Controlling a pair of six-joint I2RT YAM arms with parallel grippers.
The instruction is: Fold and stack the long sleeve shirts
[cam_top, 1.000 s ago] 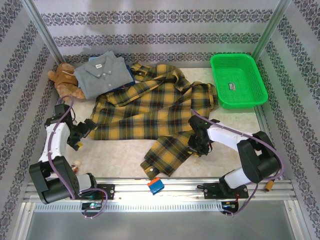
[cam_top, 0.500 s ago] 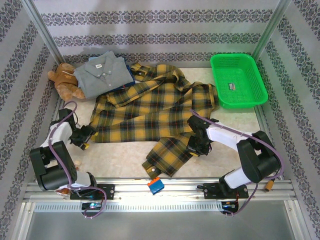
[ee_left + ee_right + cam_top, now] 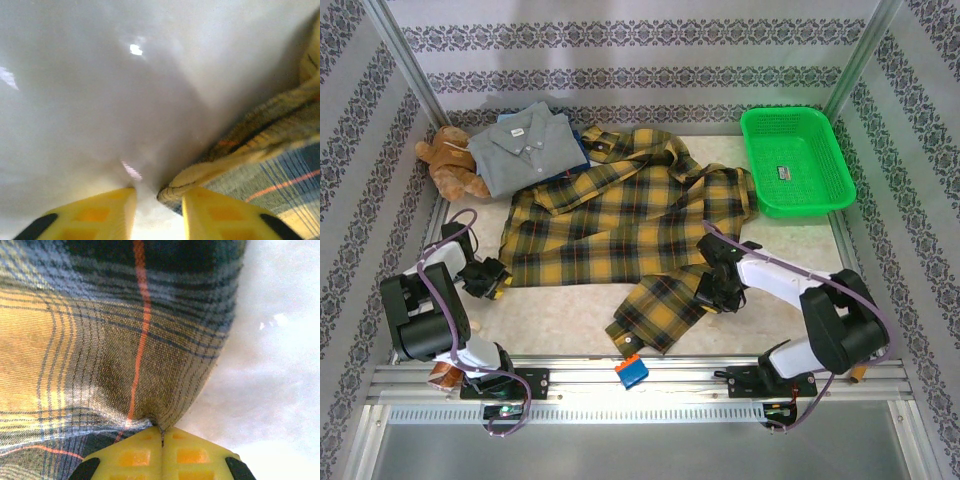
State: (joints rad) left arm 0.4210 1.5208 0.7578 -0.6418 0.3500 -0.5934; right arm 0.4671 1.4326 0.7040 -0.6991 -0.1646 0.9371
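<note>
Nearest me, on the rail between the two arm bases, a small blue and orange block (image 3: 631,371) is sitting out of the way of the cloth.

Just beyond it, my left tool (image 3: 492,281) is lying low on the pale worktop (image 3: 560,310), at the near left corner of the mustard-yellow and dark plaid flannel shirt (image 3: 620,215). In the left wrist view its yellow fingers (image 3: 100,212) are spread. The rolled hem is poking into the gap between them, and nothing is clamped yet. I am reading that as lining up for a grasp on that corner.

My right tool (image 3: 712,297) is working the opposite side, where one sleeve is trailing toward me. Its fingers (image 3: 135,455) are pressed together, pinching a pucker of the plaid, with the weave bunching right at the seam between them. Holding that edge probably gives me a second anchor, so the cloth can be drawn flat or carried over once the left side is gripped.

The plaid shirt itself is lying open and rumpled across the middle of the worktop, not yet folded.

Farther back on the left, a plain grey collared shirt (image 3: 525,145) is resting folded, collar up, with a sliver of blue cloth (image 3: 580,158) showing under its right edge. I am taking that as the stack. A brown teddy bear (image 3: 450,160) is touching its left side. At the far right, a green plastic basket (image 3: 820,150) is standing apart from the shirts.
</note>
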